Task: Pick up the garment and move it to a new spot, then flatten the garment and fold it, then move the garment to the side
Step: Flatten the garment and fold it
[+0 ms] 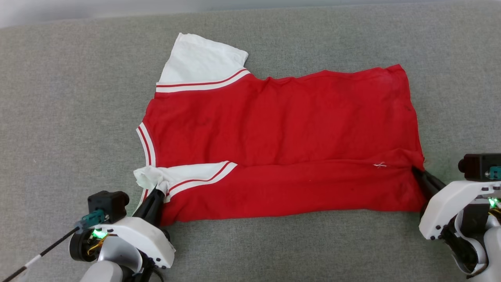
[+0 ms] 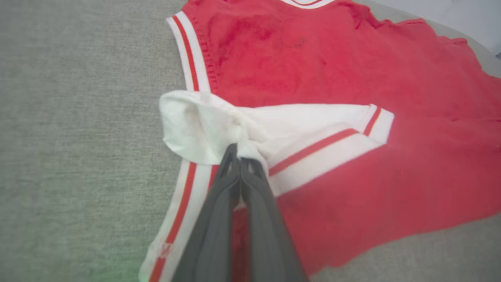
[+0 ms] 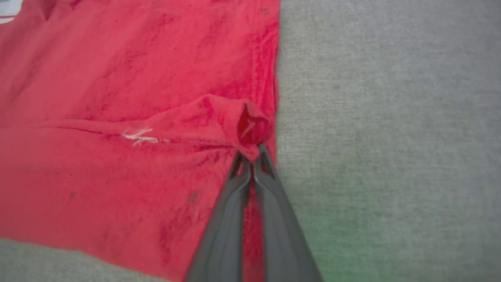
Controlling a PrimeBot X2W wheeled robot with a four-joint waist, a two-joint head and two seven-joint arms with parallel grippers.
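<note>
Surface [image 1: 58, 117]: grey woven cloth, bearing the whole garment.
Left gripper [image 1: 157, 190]: at the lower left, jaws clenched on bunched white cloth of the near sleeve [image 1: 195, 174].
Collar [image 1: 145, 143]: white with red stripes, at the left end, lying flat.
Far sleeve [image 1: 199, 62]: white, spread outward, not folded in.
Garment [image 1: 274, 125]: red, lying crosswise in the middle of the surface, collar to the left and hem to the right; plain side up, no print seen.
Near flap [image 1: 293, 188]: near long side turned up over the body, its edge running along the middle from sleeve to hem; judged a first lengthwise fold.
Right gripper [image 1: 415, 169]: at the lower right, jaws pinched tight on the hem corner [image 3: 250, 127] of that flap.
Done, by judgement: pick-up, move and flattening, as the body lay smooth with few wrinkles.
In hand: first fold, both of its corners gripped and not yet let go.
Left to do: release, far side and far sleeve folded in, a crosswise fold, then the folded garment moved to the side.
</note>
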